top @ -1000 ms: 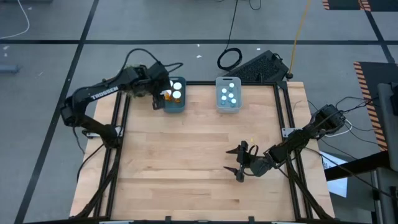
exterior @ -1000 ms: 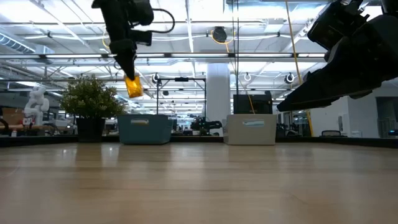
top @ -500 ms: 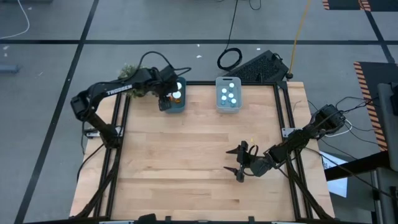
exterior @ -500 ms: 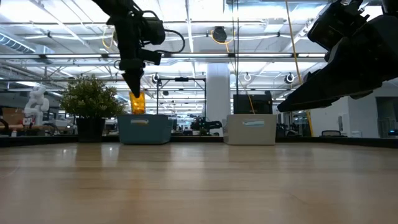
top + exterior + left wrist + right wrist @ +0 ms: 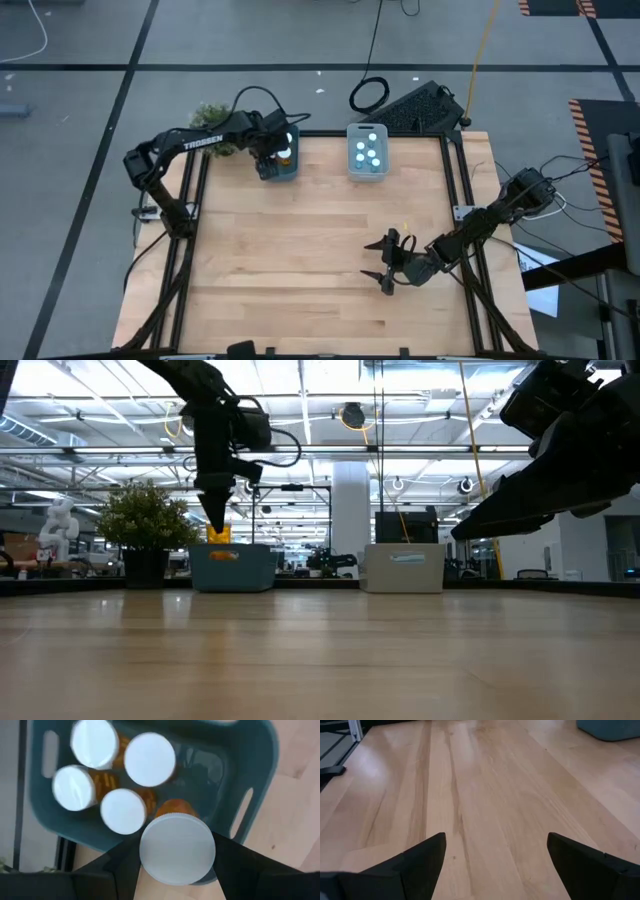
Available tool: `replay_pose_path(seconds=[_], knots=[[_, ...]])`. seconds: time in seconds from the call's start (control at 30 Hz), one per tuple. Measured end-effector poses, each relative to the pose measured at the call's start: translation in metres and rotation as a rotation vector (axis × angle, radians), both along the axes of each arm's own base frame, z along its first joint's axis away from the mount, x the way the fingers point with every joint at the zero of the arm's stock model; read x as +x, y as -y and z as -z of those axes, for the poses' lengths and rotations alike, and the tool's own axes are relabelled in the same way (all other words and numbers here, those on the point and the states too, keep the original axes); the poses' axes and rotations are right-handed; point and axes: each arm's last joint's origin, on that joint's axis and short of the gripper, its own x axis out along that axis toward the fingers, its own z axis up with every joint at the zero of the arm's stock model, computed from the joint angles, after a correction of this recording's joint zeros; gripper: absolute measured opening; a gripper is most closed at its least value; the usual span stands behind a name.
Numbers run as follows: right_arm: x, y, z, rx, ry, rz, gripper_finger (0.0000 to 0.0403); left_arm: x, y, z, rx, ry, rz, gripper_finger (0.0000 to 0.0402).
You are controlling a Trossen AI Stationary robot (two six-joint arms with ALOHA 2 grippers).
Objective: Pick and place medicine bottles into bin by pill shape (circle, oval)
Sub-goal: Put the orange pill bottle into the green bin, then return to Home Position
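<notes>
Here we see the left tool (image 5: 176, 870) gripping an amber bottle (image 5: 177, 845) just above the teal bin (image 5: 281, 168), where four bottles (image 5: 123, 810) crowd one end, so releasing off-centre could tip it onto their caps; the right tool (image 5: 386, 262) waits open over the worktop (image 5: 300, 250).

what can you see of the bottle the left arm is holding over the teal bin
The amber-orange bottle has a wide, round white cap with a ribbed edge, and a little of its translucent amber body shows past the cap. It looks like plastic. The left gripper is shut on it, with dark jaws on either side of the cap. It hangs upright, low over the teal bin, beside four white-capped amber bottles already standing inside.
</notes>
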Motion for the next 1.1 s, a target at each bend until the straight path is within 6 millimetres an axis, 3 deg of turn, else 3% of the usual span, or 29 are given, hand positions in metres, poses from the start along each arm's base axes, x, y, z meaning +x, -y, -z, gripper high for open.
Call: replay_pose_path(seconds=[0.43, 0.6, 0.9, 1.1], knots=[[0.0, 0.0, 0.0, 0.015, 0.002, 0.007, 0.0341, 0.007, -0.01, 0.028, -0.043, -0.073, -0.036, 0.0221], [0.0, 0.0, 0.0, 0.015, 0.002, 0.007, 0.0341, 0.008, -0.013, 0.029, -0.028, -0.073, -0.041, 0.023], [0.0, 0.0, 0.0, 0.015, 0.002, 0.007, 0.0341, 0.008, -0.013, 0.029, -0.024, -0.067, -0.043, 0.0282], [0.0, 0.0, 0.0, 0.015, 0.002, 0.007, 0.0341, 0.005, -0.01, 0.025, -0.019, -0.1, -0.038, 0.0286]])
